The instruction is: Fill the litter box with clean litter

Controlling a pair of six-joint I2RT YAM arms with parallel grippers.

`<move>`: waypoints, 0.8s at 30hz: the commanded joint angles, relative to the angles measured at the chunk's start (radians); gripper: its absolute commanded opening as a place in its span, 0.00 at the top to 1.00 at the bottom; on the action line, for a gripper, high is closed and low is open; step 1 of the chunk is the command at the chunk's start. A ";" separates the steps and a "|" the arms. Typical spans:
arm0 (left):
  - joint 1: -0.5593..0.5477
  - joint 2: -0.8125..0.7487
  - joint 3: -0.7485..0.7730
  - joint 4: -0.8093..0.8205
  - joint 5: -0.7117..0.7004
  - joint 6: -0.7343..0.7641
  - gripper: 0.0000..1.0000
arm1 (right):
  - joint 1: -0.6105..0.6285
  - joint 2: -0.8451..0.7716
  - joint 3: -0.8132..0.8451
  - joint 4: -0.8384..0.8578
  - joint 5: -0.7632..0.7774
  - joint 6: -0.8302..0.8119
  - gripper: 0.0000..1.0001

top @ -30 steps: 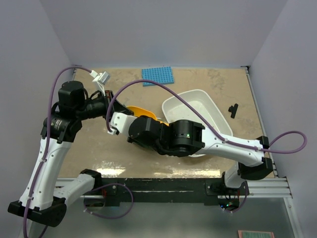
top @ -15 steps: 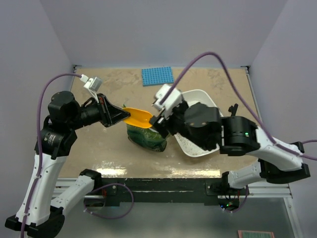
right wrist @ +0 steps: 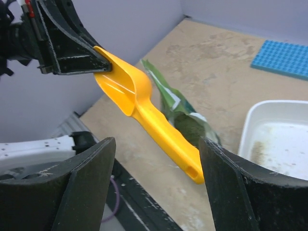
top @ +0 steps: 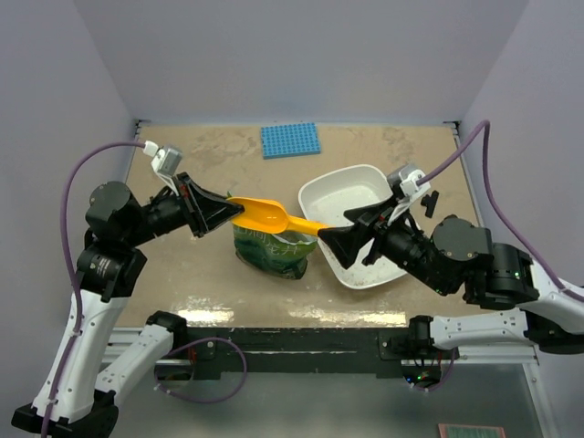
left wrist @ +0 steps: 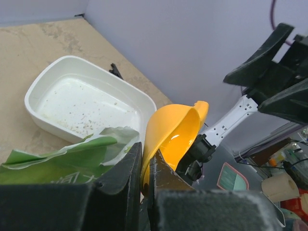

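The orange scoop (top: 274, 215) hangs level above the table, its bowl empty. My left gripper (top: 233, 214) is shut on the rim of the bowl (left wrist: 169, 137). My right gripper (top: 333, 228) is open, and the end of the scoop's handle (right wrist: 192, 168) lies just short of its spread fingers without touching them. The white litter box (top: 383, 187) sits right of centre, behind the right gripper. Only a thin scatter of litter granules (left wrist: 82, 106) shows on its floor. A crinkly green bag (top: 269, 254) stands open under the scoop.
A blue studded mat (top: 290, 140) lies at the back of the table. A small black part (top: 429, 203) lies right of the litter box. Grey walls close in the table on three sides.
The right arm has pulled back from the left side to the right and its gripper has opened off the scoop. The left gripper now holds the scoop by its bowl.
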 commanded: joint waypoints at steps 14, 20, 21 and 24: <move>-0.003 -0.049 -0.119 0.496 0.169 -0.271 1.00 | -0.002 -0.254 -0.323 0.445 -0.112 0.198 0.26; -0.003 -0.054 -0.155 0.583 0.181 -0.332 1.00 | -0.002 -0.247 -0.308 0.422 -0.173 0.177 0.26; -0.003 -0.052 -0.162 0.593 0.180 -0.338 1.00 | -0.002 -0.243 -0.307 0.423 -0.184 0.171 0.26; -0.003 -0.046 -0.164 0.622 0.180 -0.361 1.00 | -0.001 -0.224 -0.308 0.426 -0.215 0.163 0.27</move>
